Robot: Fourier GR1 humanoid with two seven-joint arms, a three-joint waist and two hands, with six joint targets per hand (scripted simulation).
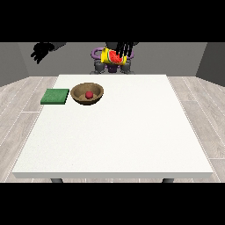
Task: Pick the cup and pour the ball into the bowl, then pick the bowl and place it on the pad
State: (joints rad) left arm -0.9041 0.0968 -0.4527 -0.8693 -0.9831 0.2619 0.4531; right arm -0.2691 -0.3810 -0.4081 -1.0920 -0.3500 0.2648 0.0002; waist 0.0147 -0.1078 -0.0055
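Holding the cup [112, 57] tipped above the white counter's [132, 140] far edge, my fingers [124, 48] clamped round it; ball [89, 94] sits in bowl [87, 93] beside the pad [55, 96].

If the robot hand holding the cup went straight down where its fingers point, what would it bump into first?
Probably the bare white table, right of the bowl. The robot hand at the view's right holds the cup; depth is unclear.
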